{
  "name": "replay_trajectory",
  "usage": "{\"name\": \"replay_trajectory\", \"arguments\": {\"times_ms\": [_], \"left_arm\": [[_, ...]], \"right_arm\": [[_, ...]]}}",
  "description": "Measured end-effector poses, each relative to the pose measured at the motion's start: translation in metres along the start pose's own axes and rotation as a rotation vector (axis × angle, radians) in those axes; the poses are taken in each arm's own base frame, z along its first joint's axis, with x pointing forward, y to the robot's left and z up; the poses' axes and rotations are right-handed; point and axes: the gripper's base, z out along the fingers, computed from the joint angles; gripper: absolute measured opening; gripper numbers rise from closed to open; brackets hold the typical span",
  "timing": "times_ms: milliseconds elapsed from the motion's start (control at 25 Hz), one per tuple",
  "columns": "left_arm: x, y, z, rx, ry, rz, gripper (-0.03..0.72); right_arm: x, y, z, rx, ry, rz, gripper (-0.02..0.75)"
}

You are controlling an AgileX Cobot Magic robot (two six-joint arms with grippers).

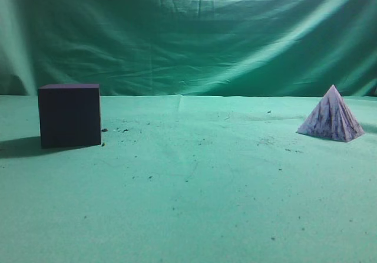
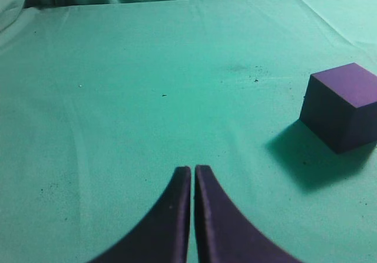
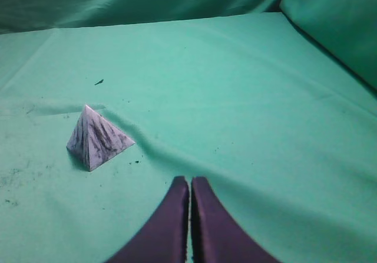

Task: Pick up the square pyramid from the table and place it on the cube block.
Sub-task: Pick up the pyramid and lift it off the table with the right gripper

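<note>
The square pyramid (image 1: 331,117), pale lavender-white with dark streaks, stands upright on the green table (image 1: 194,192) at the right. In the right wrist view the pyramid (image 3: 97,138) lies ahead and to the left of my right gripper (image 3: 189,181), which is shut and empty. The dark purple cube block (image 1: 69,115) stands on the table at the left. In the left wrist view the cube (image 2: 343,105) is ahead and far to the right of my left gripper (image 2: 192,170), which is shut and empty. Neither gripper shows in the exterior view.
A wrinkled green backdrop curtain (image 1: 188,33) hangs behind the table. Small dark crumbs (image 1: 123,130) are scattered on the cloth between cube and pyramid. A fold in the cloth (image 3: 177,157) runs past the pyramid.
</note>
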Motion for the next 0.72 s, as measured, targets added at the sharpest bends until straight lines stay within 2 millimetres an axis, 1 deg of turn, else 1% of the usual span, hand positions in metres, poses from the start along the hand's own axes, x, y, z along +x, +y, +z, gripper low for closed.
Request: {"name": "replay_trajectory", "arguments": {"times_ms": [720], "left_arm": [[0.0,0.0,0.0,0.0,0.0,0.0,0.0]], "right_arm": [[0.0,0.0,0.0,0.0,0.0,-0.002,0.0]]}}
